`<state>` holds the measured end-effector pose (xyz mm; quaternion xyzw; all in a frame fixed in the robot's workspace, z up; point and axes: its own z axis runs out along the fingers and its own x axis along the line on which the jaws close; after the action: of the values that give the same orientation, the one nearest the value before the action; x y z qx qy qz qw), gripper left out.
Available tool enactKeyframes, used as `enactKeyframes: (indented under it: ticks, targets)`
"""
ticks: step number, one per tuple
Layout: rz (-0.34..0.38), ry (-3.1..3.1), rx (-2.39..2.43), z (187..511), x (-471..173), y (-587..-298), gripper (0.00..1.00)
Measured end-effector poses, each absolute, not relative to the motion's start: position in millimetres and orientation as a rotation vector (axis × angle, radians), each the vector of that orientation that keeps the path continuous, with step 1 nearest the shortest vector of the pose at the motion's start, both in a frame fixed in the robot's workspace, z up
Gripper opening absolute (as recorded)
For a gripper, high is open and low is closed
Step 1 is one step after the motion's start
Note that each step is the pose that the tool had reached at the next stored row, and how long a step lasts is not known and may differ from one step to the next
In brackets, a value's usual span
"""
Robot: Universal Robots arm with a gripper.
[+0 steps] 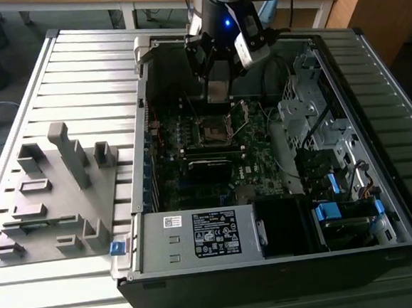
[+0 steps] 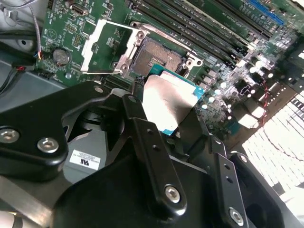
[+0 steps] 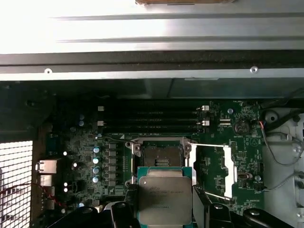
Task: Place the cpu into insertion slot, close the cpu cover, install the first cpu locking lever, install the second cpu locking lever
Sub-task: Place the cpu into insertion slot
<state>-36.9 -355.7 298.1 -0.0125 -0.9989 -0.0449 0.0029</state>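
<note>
An open computer case [image 1: 156, 245] lies on a ribbed metal table [image 1: 78, 71]. The gripper [image 3: 165, 212] clamps the cpu [image 3: 165, 194] just above the insertion slot [image 3: 159, 154]. The cpu cover [image 3: 228, 171] is flipped open. The frame of the first wrist view cuts off one cpu edge.

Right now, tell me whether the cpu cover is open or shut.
Open: the cpu cover lies swung aside from the insertion slot, whose dark middle lies bare.

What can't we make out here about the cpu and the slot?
Exterior view: insertion slot contacts too small and dark.
Second wrist view: the gripper hides part of the cpu.
First wrist view: one cpu edge is cut off by the picture's edge; its underside faces away.
Gap between cpu and insertion slot: cannot tell.
</note>
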Motion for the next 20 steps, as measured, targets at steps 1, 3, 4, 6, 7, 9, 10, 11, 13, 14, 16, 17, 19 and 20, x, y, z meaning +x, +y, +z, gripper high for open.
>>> enactKeyframes:
  ticks: [1,3,4,6,7,9,10,11,13,14,16,17,19,20]
  targets:
    - [-0.141,-3.132,-0.039,296,-37,-356,0.54]
    - [-0.140,-3.133,-0.039,293,-37,-356,0.54]
    - [-0.140,-3.133,-0.039,292,-37,-356,0.54]
    - [-0.139,-3.133,-0.039,292,-37,-356,0.54]
    - [-0.139,-3.133,-0.039,292,-37,-356,0.54]
    - [-0.139,-3.133,-0.039,292,-37,-356,0.54]
    - [-0.139,-3.133,-0.041,291,-37,-356,0.54]
    - [-0.140,-3.133,-0.052,291,-37,-356,0.54]
    - [-0.140,-3.133,-0.107,290,-37,-356,0.54]
    - [-0.140,-3.133,-0.134,290,-37,-356,0.54]
    - [-0.140,-3.131,-0.191,288,-37,-356,0.54]
    - [-0.140,-3.130,-0.219,287,-37,-356,0.54]
    - [-0.140,-3.128,-0.276,286,-37,-356,0.54]
    - [-0.140,-3.126,-0.305,285,-37,-356,0.54]
